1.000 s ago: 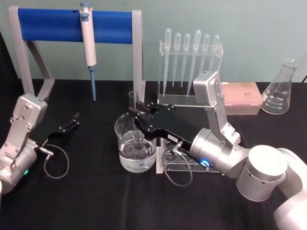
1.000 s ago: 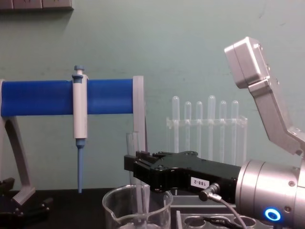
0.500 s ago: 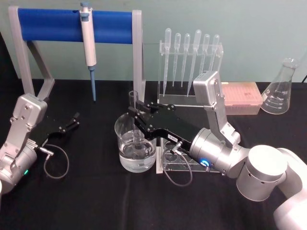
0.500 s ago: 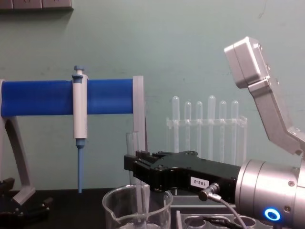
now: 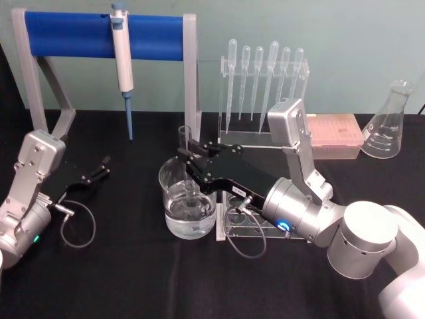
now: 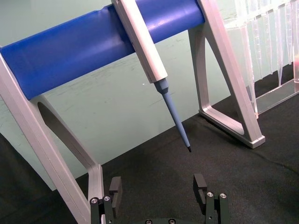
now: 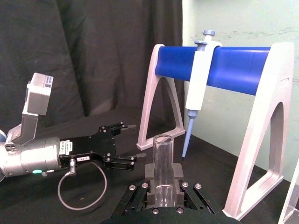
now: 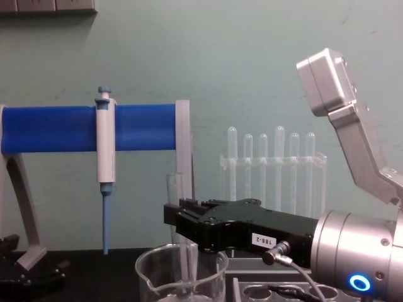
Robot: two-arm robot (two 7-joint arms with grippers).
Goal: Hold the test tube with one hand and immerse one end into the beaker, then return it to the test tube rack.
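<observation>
Nothing has visibly shifted since half a second ago: tube and right arm sit at the same height over the beaker in both head and chest views.

Test tube [image 5: 184,137]: upright, long axis vertical, open rim up. Its lower part goes down inside the beaker [image 5: 169,199], which holds clear liquid. Dip step judged in hand or just complete.

Right gripper [image 5: 187,154]: pressed together on the tube below its rim, reaching in level from the robot's right. The right wrist view shows the tube [image 7: 163,158] seated between the two dark fingers [image 7: 150,173].

Rack [image 5: 222,222]: just beside the beaker on the robot's right, under the right forearm. So the return path is up first, until the closed end clears the beaker rim, then a short carry to the right and straight down into a hole. The right arm is nearer and already has the tube.

Left gripper [image 5: 103,166]: parked low at the far left, well apart from the beaker, fingers spread with nothing between them; the left wrist view confirms [image 6: 158,186].

Not resolved:
- Closed end of the tube is lost behind glass and liquid; depth of dip cannot be told.
- Chest view cuts off the beaker [image 8: 154,277] below its rim.
- Rack holes are partly covered by the forearm and a looped cable, so the free hole is unclear.
</observation>
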